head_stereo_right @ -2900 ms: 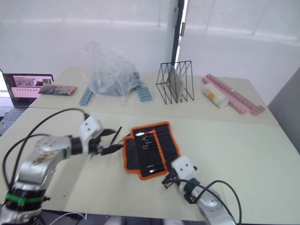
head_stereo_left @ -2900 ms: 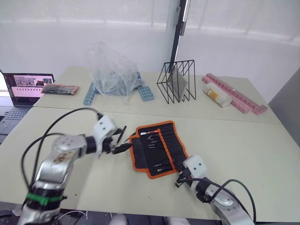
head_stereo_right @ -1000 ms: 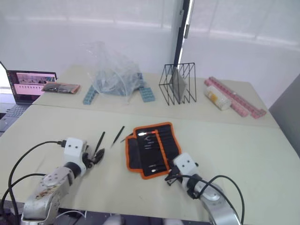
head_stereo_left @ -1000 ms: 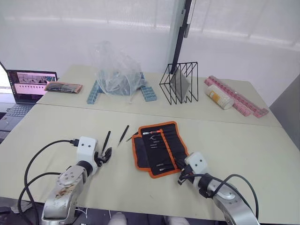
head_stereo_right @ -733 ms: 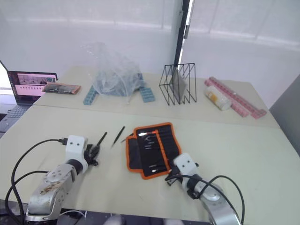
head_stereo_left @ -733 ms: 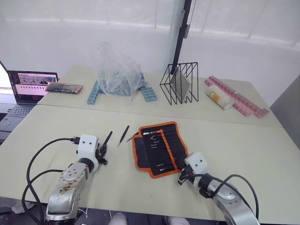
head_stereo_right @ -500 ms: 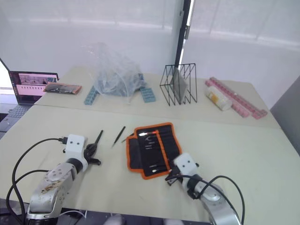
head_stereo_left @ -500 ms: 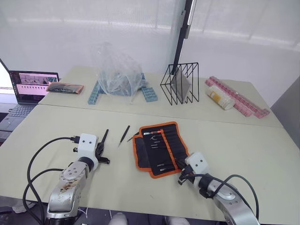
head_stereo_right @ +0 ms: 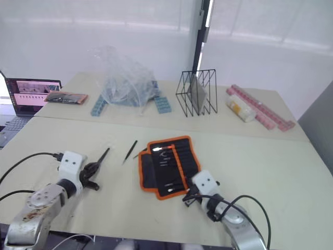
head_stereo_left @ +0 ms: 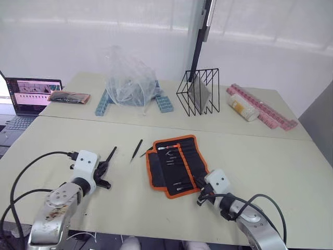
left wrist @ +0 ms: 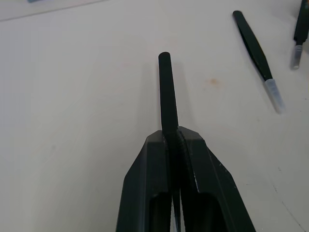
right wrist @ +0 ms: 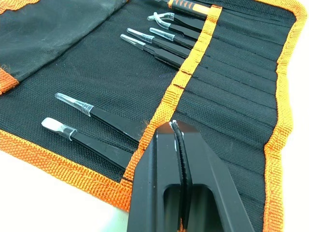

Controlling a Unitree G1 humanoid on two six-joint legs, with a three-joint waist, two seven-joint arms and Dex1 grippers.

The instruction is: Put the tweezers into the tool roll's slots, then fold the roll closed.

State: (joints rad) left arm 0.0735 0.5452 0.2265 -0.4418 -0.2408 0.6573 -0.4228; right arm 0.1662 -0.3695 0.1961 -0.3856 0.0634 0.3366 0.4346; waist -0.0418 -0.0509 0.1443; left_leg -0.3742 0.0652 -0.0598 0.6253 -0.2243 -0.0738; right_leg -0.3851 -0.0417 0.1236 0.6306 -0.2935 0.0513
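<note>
The left gripper (left wrist: 172,133) has its two black fingers pinched tight on a slim black pointed tweezer (left wrist: 166,89), which pokes straight out past the fingertips, low over the pale beige table (head_stereo_left: 260,151); a second loose black tweezer (head_stereo_left: 137,149) lies flat just left of the black fabric tool roll with bright orange edging (head_stereo_left: 177,164), well apart from the fingers; the roll's spread open near the table's middle, several tweezers already tucked in its slots (right wrist: 159,46); the right gripper (right wrist: 176,130) sits at the roll's near corner, fingers closed together with the roll's edge between them, tips over the orange inner band.
</note>
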